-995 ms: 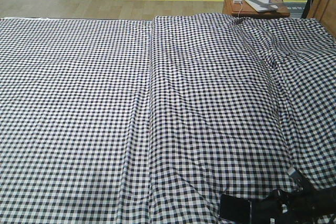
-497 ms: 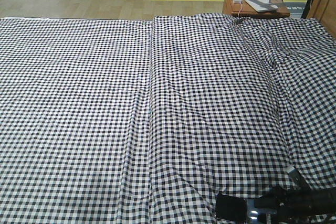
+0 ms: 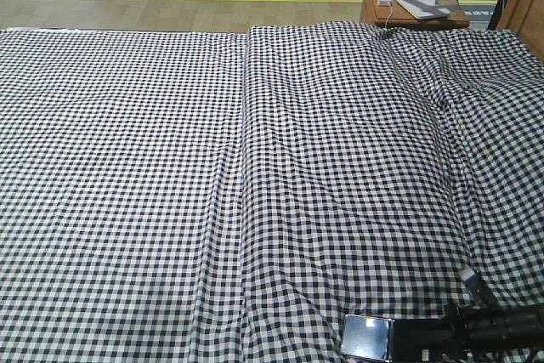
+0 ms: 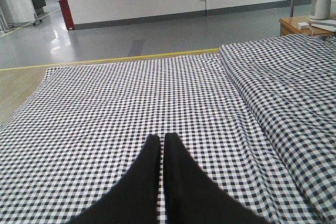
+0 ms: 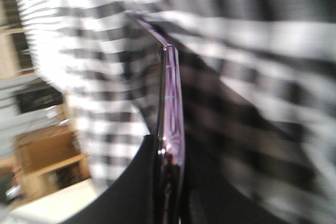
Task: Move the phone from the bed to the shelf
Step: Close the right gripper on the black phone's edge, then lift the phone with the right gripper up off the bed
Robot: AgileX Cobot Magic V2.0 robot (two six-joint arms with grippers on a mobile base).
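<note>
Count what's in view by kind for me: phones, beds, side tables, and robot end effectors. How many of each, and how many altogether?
phone: 1
bed: 1
side table: 1
end effectors: 2, the left end effector and the right end effector
Total: 5

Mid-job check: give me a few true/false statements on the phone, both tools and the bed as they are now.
1. The right tool is shut on the phone. True.
2. The left tool is open. False: its fingers are together, holding nothing.
3. The phone is at the bed's far left corner. False: it is at the near right edge.
4. A side table stands beyond the bed's far right end. True.
</note>
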